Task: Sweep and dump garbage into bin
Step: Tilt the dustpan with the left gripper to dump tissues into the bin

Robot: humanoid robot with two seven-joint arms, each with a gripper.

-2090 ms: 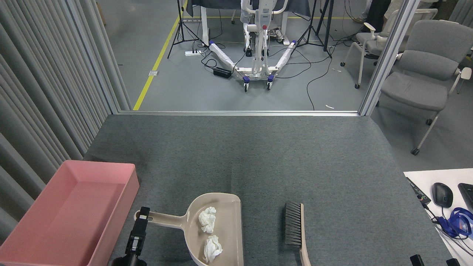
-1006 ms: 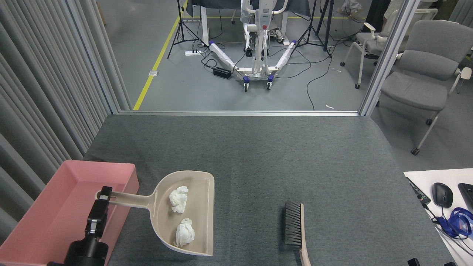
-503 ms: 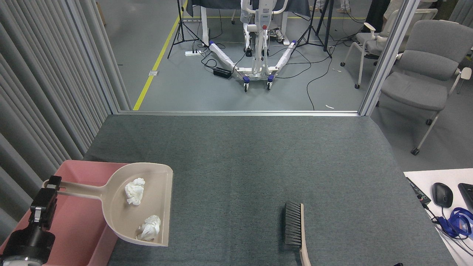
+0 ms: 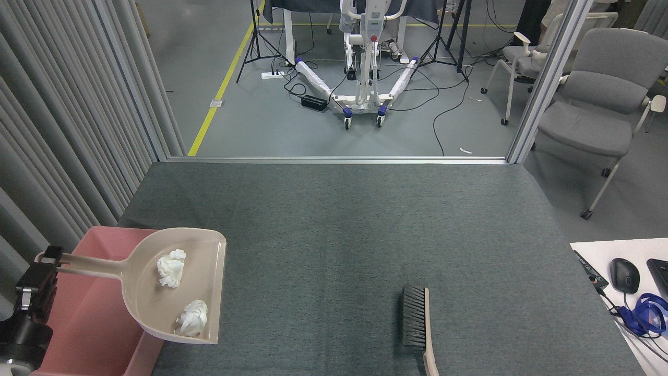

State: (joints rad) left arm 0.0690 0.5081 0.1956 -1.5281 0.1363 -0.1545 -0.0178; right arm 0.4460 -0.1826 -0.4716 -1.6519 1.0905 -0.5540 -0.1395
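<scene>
Nearest to me, at the bottom edge right of centre, a hand brush (image 4: pixel 419 328) lies flat on the grey carpeted tabletop (image 4: pixel 334 219), its dark bristles facing left and its beige handle running off the near edge. My right gripper is out of view. At the near left, my left gripper (image 4: pixel 46 262) has its fingers closed on the end of the beige dustpan (image 4: pixel 172 290) handle, holding the pan up in the air so that it hangs over the right wall of the pink bin (image 4: pixel 99 313), its open lip pointing right, out over the tabletop. Both wads of garbage sit inside the pan: the nearer tissue wad (image 4: pixel 191 318) lies close to the pan's near edge, and the farther tissue wad (image 4: pixel 170 267) rests toward the handle side, the two apart from each other. The bin stands at the near left corner of the tabletop, beside the grey ribbed curtain (image 4: pixel 68 120), and what I can see of its inside holds nothing. At the near right, a white desk (image 4: pixel 600 256) carries a black mouse (image 4: pixel 624 275) and a blue cable (image 4: pixel 647 316). Beyond the far edge of the tabletop, a white wheeled stand (image 4: pixel 362 73) sits on the floor among black cables, and grey chairs (image 4: pixel 600 99) stand at the far right
</scene>
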